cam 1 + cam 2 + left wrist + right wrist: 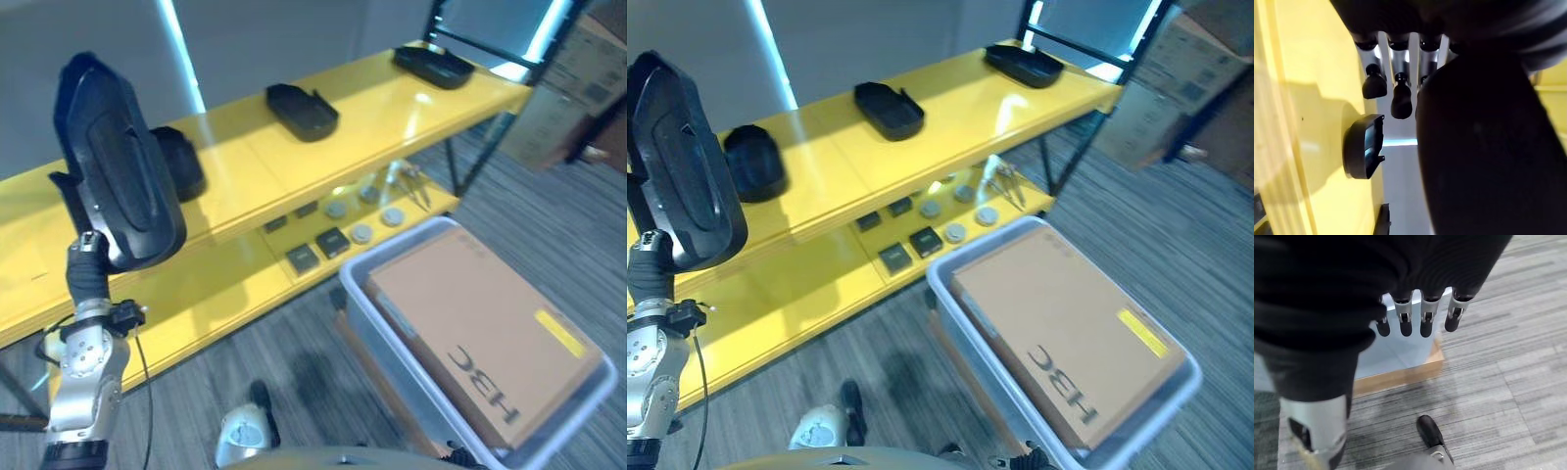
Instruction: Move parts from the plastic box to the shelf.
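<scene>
Left hand (1396, 93): fingers are curled round a large black moulded plastic part (122, 166), which is held upright, raised in front of the shelf's left end.
Held part: a long, rounded shell with a raised rim; it is judged stiff, light for its bulk and smooth, so some slip within the grasp is possible. The lower end is where it is taken; a rim edge is judged the surest purchase.
Right hand (1415, 316): hung low over the grey striped carpet floor (1498, 382), fingers straight and apart, nothing held.
Yellow two-tier metal shelf (245, 157): the top tier carries three black moulded parts: a rounded one (181, 162) just behind the held part, a tray-like one (302, 110) near the middle, a flat one (433, 67) at the far right end.
Free space: bare yellow surface is seen between the rounded part and the middle one; it is judged a fit place for setting down.
Lower tier: small dark square blocks (318, 250) and grey round discs (364, 220) are laid out in rows.
Pale grey plastic box (392, 333): stood on a cardboard box to the right, near the shelf; a brown cardboard carton (480, 333) lies inside, and whether parts are left beneath it cannot be told.
</scene>
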### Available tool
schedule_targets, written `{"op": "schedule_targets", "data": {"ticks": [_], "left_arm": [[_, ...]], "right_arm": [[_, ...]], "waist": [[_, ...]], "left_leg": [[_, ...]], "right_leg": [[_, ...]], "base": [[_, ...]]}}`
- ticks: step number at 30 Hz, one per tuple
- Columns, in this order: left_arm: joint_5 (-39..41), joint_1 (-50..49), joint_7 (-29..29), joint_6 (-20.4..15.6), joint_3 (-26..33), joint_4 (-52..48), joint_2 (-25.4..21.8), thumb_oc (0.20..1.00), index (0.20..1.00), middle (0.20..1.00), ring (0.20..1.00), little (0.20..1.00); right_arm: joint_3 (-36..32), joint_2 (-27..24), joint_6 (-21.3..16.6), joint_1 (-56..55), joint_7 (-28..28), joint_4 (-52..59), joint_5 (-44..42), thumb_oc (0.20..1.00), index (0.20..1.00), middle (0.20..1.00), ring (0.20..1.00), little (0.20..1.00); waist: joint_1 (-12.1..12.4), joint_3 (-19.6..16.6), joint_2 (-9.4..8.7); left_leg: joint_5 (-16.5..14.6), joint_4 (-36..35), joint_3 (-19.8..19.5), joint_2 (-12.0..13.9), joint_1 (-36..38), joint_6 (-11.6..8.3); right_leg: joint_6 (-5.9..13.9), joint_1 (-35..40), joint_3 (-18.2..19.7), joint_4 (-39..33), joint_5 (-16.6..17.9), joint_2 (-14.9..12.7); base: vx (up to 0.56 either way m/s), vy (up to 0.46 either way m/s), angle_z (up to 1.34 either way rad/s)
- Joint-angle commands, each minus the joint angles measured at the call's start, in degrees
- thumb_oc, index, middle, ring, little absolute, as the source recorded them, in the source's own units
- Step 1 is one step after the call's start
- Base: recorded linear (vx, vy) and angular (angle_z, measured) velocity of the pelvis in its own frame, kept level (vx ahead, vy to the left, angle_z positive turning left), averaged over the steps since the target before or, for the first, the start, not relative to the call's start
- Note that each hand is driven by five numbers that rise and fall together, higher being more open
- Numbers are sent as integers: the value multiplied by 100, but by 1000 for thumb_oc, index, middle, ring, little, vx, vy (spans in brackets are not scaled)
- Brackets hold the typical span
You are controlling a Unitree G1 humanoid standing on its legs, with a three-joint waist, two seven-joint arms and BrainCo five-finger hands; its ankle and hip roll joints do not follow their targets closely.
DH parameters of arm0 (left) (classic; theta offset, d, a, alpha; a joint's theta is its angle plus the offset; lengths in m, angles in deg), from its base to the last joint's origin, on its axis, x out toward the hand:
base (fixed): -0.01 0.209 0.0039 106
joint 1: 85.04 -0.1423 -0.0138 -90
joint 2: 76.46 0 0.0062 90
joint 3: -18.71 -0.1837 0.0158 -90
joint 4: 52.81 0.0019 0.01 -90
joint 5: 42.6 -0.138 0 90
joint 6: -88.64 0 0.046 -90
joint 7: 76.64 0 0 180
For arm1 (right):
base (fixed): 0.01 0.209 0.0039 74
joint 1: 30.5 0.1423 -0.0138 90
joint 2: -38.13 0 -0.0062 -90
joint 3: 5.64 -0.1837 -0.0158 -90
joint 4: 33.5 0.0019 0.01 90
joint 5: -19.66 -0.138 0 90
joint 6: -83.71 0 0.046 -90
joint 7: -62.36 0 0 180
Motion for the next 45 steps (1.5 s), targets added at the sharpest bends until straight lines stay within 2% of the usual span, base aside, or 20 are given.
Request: {"op": "schedule_targets", "data": {"ticks": [1, 6, 10, 12, 14, 15, 16, 19, 21, 23, 26, 31, 35, 36, 37, 39, 40, 41, 44, 45], "left_arm": [[-319, 450, -146, -591, 377, -398, -349, 200, 200, 200, 200, 200], [-221, 46, 122, -678, 689, -453, -374, 200, 200, 200, 200, 200], [-253, -51, 229, -722, 799, -411, -385, 200, 200, 200, 200, 200], [-222, -21, 269, -713, 802, -354, -420, 200, 200, 200, 200, 200], [-341, 129, 273, -750, 691, -184, -522, 200, 200, 200, 200, 200], [-347, 153, 267, -760, 673, -163, -532, 200, 200, 200, 200, 200], [-397, 296, 220, -797, 526, -69, -595, 200, 200, 200, 200, 200], [-373, 463, 11, -801, 340, 2, -712, 200, 200, 200, 200, 200], [-322, 687, -165, -683, 143, 24, -798, 200, 200, 200, 200, 200], [-368, 764, -245, -585, 66, 4, -782, 200, 200, 200, 200, 200], [-424, 755, -270, -447, -123, -115, -720, 200, 200, 200, 200, 200], [-404, 650, -159, -134, -104, -389, -597, 200, 200, 200, 200, 200], [-439, 674, -290, 98, -185, -413, -470, 200, 200, 200, 200, 200], [-458, 724, -337, 200, -254, -391, -380, 200, 200, 200, 200, 200], [-388, 851, -328, 225, -378, -292, -305, 200, 200, 200, 200, 200], [-258, 979, -401, 187, -515, -159, -256, 200, 200, 200, 200, 200], [-246, 1003, -413, 171, -531, -134, -252, 200, 200, 200, 200, 200], [-215, 1074, -449, 92, -595, -10, -251, 200, 200, 200, 200, 200], [-285, 1060, -399, 6, -606, 29, -266, 200, 200, 200, 200, 200], [-243, 1038, -374, -50, -612, 27, -285, 200, 200, 200, 200, 200]], "right_arm": [[189, 208, -135, 289, 14, -94, 233, 1000, 1000, 1000, 1000, 1000], [317, 352, 81, 562, 20, 25, 141, 1000, 1000, 1000, 1000, 1000], [264, 462, 153, 534, 130, 132, -52, 1000, 1000, 1000, 1000, 1000], [211, 491, 212, 524, 157, 169, -152, 1000, 1000, 1000, 1000, 1000], [87, 522, 237, 464, 147, 176, -205, 1000, 1000, 1000, 1000, 1000], [74, 520, 239, 462, 142, 176, -204, 1000, 1000, 1000, 1000, 1000], [2, 516, 225, 420, 107, 151, -225, 1000, 1000, 1000, 1000, 1000], [-45, 485, 92, 447, 29, -84, -225, 1000, 1000, 1000, 1000, 1000], [-132, 414, -235, 483, -102, -437, -247, 1000, 1000, 1000, 1000, 1000], [-170, 405, -387, 491, -157, -593, -163, 1000, 1000, 1000, 1000, 1000], [-279, 405, -427, 454, -218, -666, -148, 1000, 1000, 1000, 1000, 1000], [-349, 336, -284, 432, -306, -673, -84, 1000, 1000, 1000, 1000, 1000], [-333, 258, -134, 487, -349, -718, -53, 1000, 1000, 1000, 1000, 1000], [-372, 243, -70, 471, -294, -744, -68, 1000, 1000, 1000, 1000, 1000], [-428, 217, -18, 441, -167, -757, -204, 1000, 1000, 1000, 1000, 1000], [-439, 188, 14, 450, -70, -786, -368, 1000, 1000, 1000, 1000, 1000], [-444, 179, 15, 458, -66, -790, -379, 1000, 1000, 1000, 1000, 1000], [-511, 144, 37, 484, -153, -869, -270, 1000, 1000, 1000, 1000, 1000], [-583, 100, -4, 409, -185, -905, -151, 1000, 1000, 1000, 1000, 1000], [-636, 51, -48, 361, -169, -900, -175, 1000, 1000, 1000, 1000, 1000]], "waist": [[-7, -59, -55], [364, -211, -59], [488, -347, -91], [472, -375, -99], [336, -367, -61], [327, -359, -68], [165, -259, -37], [-89, -110, 40], [-364, 81, 124], [-474, 150, 78], [-765, 213, -158], [-701, -4, -261], [-677, -210, -341], [-722, -230, -389], [-806, -197, -454], [-868, -182, -414], [-878, -155, -422], [-949, -116, -320], [-1010, -148, -204], [-1024, -129, -143]], "left_leg": [[641, -54, -490, -200, -742, 64], [334, -240, -860, -665, -441, 366], [130, -279, -1117, -955, -287, 618], [37, -263, -1172, -1078, -241, 751], [-140, -203, -1212, -1242, -142, 995], [-170, -187, -1210, -1279, -146, 1032], [-346, -82, -1255, -1402, -74, 1208], [-477, -93, -1416, -1463, 99, 1314], [-447, -25, -1572, -1375, 217, 1250], [-505, 20, -1679, -1378, 284, 1198], [-757, 102, -2095, -1465, 484, 1133], [-638, -88, -2240, -1399, 655, 966], [-655, 25, -1980, -1260, 630, 803], [-762, 457, -1599, -1155, 447, 694], [-769, 990, -1079, -745, 165, 552], [-771, 1134, -972, -404, 76, 431], [-655, 1145, -899, -361, 25, 446], [-373, 771, -876, 35, 158, 329], [142, 64, -909, 517, 333, 48], [565, -115, -884, 775, 267, -24]], "right_leg": [[260, 96, 117, -135, 77, 343], [315, 266, 106, 125, -203, 233], [425, 331, 157, 588, -496, 82], [548, 242, 233, 1022, -490, -45], [717, -112, 454, 2250, -226, -343], [752, -188, 498, 2420, -223, -408], [838, -587, 798, 3439, 40, -531], [834, -1356, 1355, 4159, 155, -374], [636, -1877, 1669, 3629, 449, -71], [652, -1948, 1853, 3114, 637, 18], [774, -2026, 2378, 1370, 1182, 261], [631, -1376, 2225, 433, 926, 351], [464, -863, 2095, -207, 784, 452], [404, -712, 1987, -337, 746, 409], [340, -656, 1797, -310, 701, 282], [331, -623, 1749, -252, 581, 266], [278, -668, 1695, -229, 633, 250], [239, -633, 1690, -150, 534, 266], [277, -536, 1727, -94, 358, 229], [233, -585, 1688, -8, 361, 189]], "base": [[146, 134, 22], [208, 198, 18], [212, 222, 31], [185, 236, 30], [161, 270, 32], [114, 266, 39], [80, 220, 53], [37, 108, 50], [-24, -71, 31], [64, -130, 52], [233, -231, 48], [203, -134, 52], [183, -116, 31], [113, -138, 21], [62, -119, 33], [0, -9, 72], [15, 116, 71], [-13, 142, 38], [79, 277, 17], [35, 374, 11]]}}
